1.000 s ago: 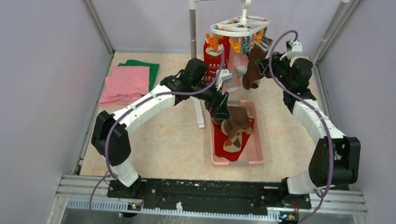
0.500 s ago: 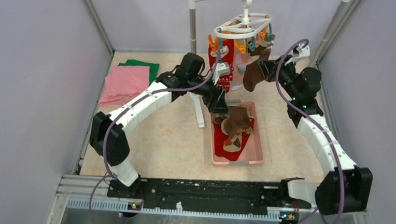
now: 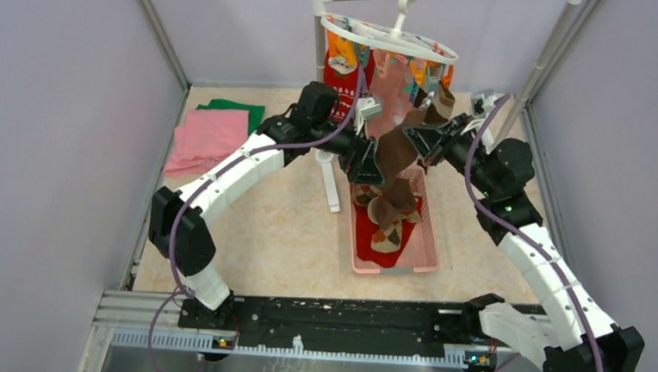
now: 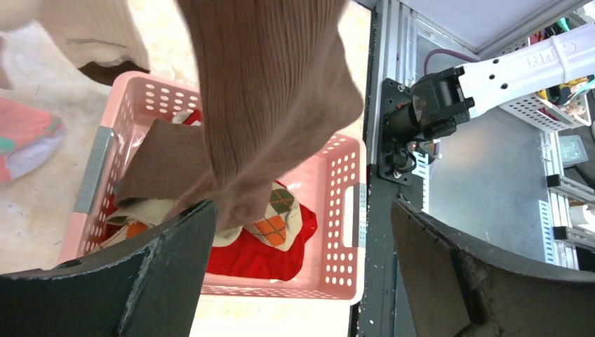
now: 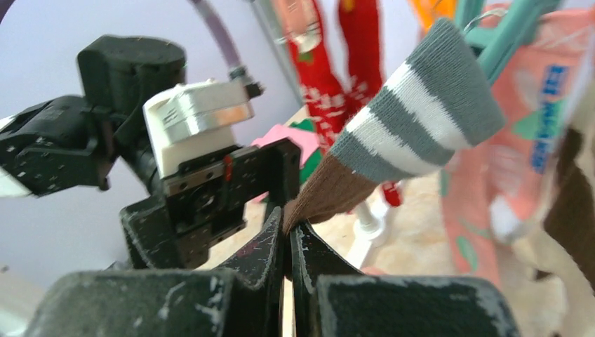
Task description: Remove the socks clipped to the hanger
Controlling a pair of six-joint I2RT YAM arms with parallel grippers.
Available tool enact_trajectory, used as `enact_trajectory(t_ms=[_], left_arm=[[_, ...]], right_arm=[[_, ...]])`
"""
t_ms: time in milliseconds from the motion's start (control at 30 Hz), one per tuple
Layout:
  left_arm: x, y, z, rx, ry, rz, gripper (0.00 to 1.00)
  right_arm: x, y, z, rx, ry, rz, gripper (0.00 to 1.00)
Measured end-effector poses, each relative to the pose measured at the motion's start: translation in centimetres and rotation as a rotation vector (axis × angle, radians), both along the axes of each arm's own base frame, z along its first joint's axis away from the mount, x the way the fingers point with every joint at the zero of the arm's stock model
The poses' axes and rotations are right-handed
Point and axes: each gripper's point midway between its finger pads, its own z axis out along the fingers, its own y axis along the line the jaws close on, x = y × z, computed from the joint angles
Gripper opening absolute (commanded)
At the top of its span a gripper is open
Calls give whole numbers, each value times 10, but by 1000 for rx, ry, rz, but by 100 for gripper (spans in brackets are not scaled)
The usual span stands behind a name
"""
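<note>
The white hanger [image 3: 392, 40] hangs tilted from the rail. Red socks [image 3: 342, 79] [image 5: 316, 67] and a pink sock [image 3: 389, 88] [image 5: 537, 140] dangle from its pegs. My right gripper [image 3: 416, 140] [image 5: 288, 228] is shut on a brown sock [image 3: 396, 160] [image 5: 337, 189]. Its grey-and-white striped cuff [image 5: 421, 119] sits in a teal peg [image 5: 495, 38]. The sock's foot [image 4: 273, 91] hangs over the pink basket. My left gripper [image 3: 370, 167] [image 4: 302, 239] stands open above the basket, beside the foot, holding nothing.
The pink basket [image 3: 430, 235] [image 4: 358, 203] holds an argyle sock [image 4: 277, 217], a red one [image 4: 252, 256] and a brown one. The rail stand's post [image 3: 320, 52] and white foot [image 3: 334, 191] stand just left of it. Folded pink and green cloths [image 3: 212, 136] lie far left.
My right gripper has shut on the brown sock and pulled it up and to the left over the basket. The hanger has swung and tilted with the pull. The left gripper stayed open.
</note>
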Motion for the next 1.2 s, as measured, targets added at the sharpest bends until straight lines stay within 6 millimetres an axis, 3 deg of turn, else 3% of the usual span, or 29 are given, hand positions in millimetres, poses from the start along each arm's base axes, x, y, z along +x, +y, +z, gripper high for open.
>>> enact_trajectory(t_ms=[300,433,600,700,733,867,900,967,1000,1100,1200], left_arm=[[10,1,24,-35,-45,19,99],[19,5,34,-50,-72,39,92],[29,9,33,-38,-109,67,83],[30,9,34,-41,-117,69,66],[31,7,37,-54,-126,65,44],[29,4,40,-76,-125,41,6],[28,3,41,-83,-125,29,0],[25,3,41,-90,-120,12,0],[24,3,42,-92,-119,6,0],[20,2,43,-100,-119,-16,0],[18,2,43,-106,-119,-32,0]], right_arm=[[-17,34,-11,39,85,201,0],[-23,38,-8,50,86,239,0],[-29,42,2,72,78,285,0],[-30,45,6,86,77,306,0],[-29,47,5,95,87,319,0],[-28,48,3,100,101,320,0],[-28,48,3,100,102,320,0],[-27,47,2,99,106,315,1],[-26,47,1,96,114,311,4],[-23,46,0,91,125,289,36],[-16,40,-4,73,142,230,52]])
